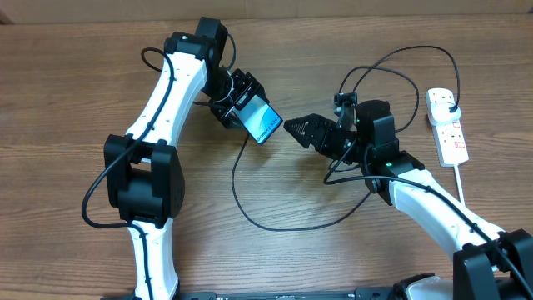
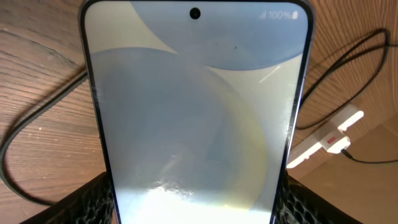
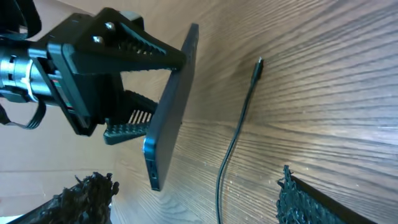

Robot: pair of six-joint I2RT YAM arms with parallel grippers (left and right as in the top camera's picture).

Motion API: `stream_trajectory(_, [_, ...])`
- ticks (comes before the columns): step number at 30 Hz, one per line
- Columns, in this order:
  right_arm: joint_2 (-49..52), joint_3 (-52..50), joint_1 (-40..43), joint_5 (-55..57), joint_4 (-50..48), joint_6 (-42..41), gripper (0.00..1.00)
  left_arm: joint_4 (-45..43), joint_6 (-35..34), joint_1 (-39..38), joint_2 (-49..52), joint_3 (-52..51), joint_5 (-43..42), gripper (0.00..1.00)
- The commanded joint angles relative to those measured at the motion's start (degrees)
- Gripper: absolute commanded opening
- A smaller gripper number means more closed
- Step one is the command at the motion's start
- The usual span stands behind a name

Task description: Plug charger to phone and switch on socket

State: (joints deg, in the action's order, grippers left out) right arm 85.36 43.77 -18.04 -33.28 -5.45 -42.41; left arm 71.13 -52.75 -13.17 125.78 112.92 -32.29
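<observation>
With the left gripper (image 1: pixel 243 102) clamped on the phone (image 1: pixel 263 123), the right gripper (image 1: pixel 298 128) gapes empty and should next pinch the phone's edge.

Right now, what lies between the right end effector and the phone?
Only empty air, the charger's tip lying loose on the table below the phone; the right wrist view shows it.
</observation>
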Motion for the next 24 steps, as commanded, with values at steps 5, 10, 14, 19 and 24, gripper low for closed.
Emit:
stream_trajectory(5, [0.0, 1.2, -1.6, 5.1, -0.3, -4.5, 0.88, -0.1, -4.3, -1.3, -0.4, 1.9, -0.1, 0.50])
stream_trajectory(10, [0.0, 1.2, -4.6, 9.7, -0.3, -7.3, 0.87, -0.7, -4.7, -2.8, -0.4, 1.9, -0.1, 0.50])
stream_trajectory(14, [0.0, 1.2, -6.3, 11.9, -0.2, -8.6, 0.82, -0.9, -6.1, -3.8, -0.4, 1.9, -0.1, 0.50])
stream_trajectory(19, [0.0, 1.2, -6.6, 15.3, 0.1, -12.1, 0.73, -0.9, -6.6, -5.1, -0.4, 1.9, -0.3, 0.50])
stream_trajectory(24, [0.0, 1.2, -6.8, 15.9, 0.2, -12.1, 0.67, -0.9, -6.7, -6.3, -0.4, 1.9, -0.3, 0.50])
